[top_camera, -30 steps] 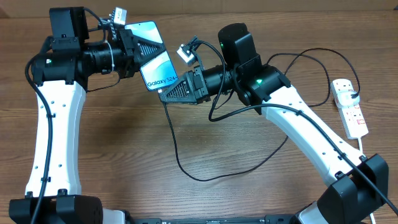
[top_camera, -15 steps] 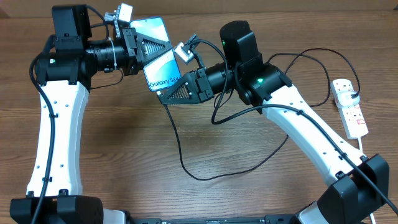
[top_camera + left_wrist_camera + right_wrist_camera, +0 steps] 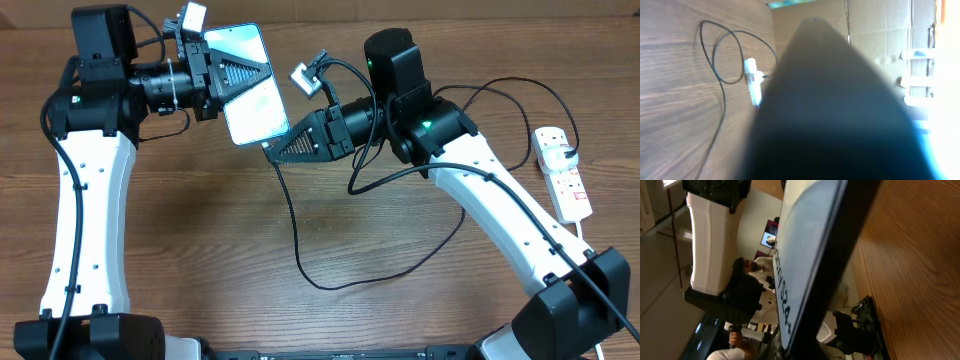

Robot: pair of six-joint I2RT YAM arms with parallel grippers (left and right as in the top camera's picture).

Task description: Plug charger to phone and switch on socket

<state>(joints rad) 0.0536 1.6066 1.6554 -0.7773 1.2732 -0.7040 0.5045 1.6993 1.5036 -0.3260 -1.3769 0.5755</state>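
The left pincer [image 3: 238,76] was closed on the top half of a slim, flat phone [image 3: 256,108] with a pale shiny screen and dark edges. It held the phone up off the brown wooden table [image 3: 200,250], tilted. One black finger [image 3: 243,70] lay across the screen. In the left wrist view, a big dark blurry shape filled the middle, so the grip could not be seen there.

The right pincer [image 3: 272,152] sat just at the bottom end of the phone. Its fingers were shut on the end of a long thin black cable [image 3: 296,240]. The small plug tip was hidden between the pincer and the phone, so I could not tell if it was in the phone. In the right wrist view, the phone [image 3: 805,255] was very close and seen from its edge, with dark letters on the glass that were hard to read.

From the bottom of the phone, the cable hung down, looped over the table, and ran far off to the right. There, well away from the phone, lay a long white power strip [image 3: 562,172] with red marks. Its switches were too small to make out.
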